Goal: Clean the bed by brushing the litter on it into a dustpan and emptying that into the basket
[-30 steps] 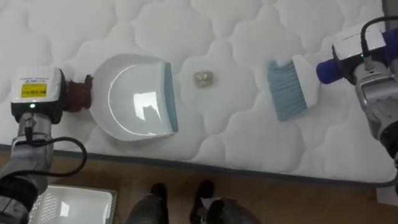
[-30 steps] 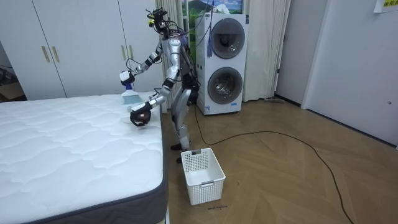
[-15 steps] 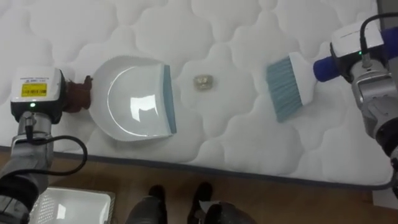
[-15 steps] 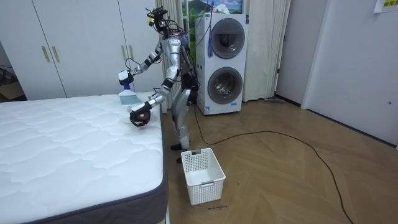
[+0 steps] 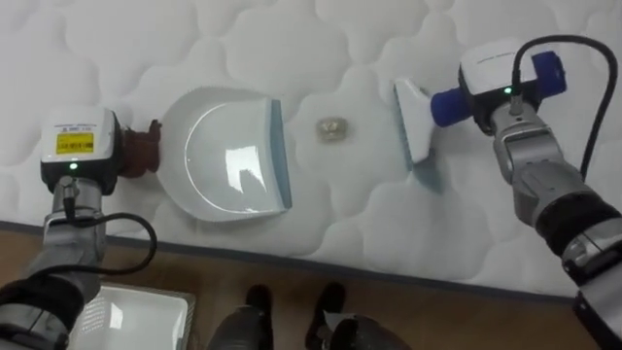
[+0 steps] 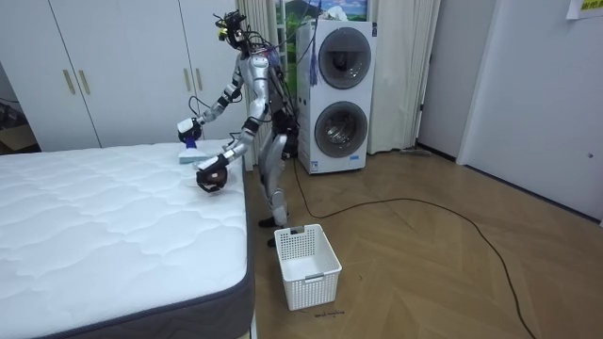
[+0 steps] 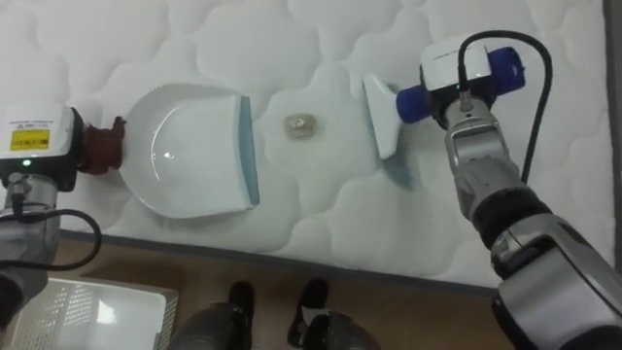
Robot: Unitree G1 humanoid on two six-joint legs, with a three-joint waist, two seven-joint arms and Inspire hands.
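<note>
A room with white wardrobes [image 6: 113,66], a stacked pair of washing machines [image 6: 337,94] and a wooden floor [image 6: 424,264] holds a bed with a bare white quilted mattress [image 5: 292,39]. The robot stands at the bed's edge, on the side towards the washing machines, with both arms stretched over the mattress. A white slatted basket [image 6: 306,266] sits on the floor beside the bed, a little way from the robot's feet. On the mattress near that edge lies a white dustpan [image 5: 228,160], flat, with its grey-blue lip turned towards the robot's right. The dustpan's dark red handle runs under the left hand [image 5: 78,146], whose fingers grip it. A small pale crumpled scrap [image 5: 333,129] lies just beyond the lip, touching neither tool, between the dustpan and a brush [image 5: 416,122]. The right hand [image 5: 491,73] is clenched round the brush's blue handle, which sticks out on both sides of it. The brush's white head points towards the scrap, and its pale blue bristles are down against the mattress, near the scrap on the robot's right.
</note>
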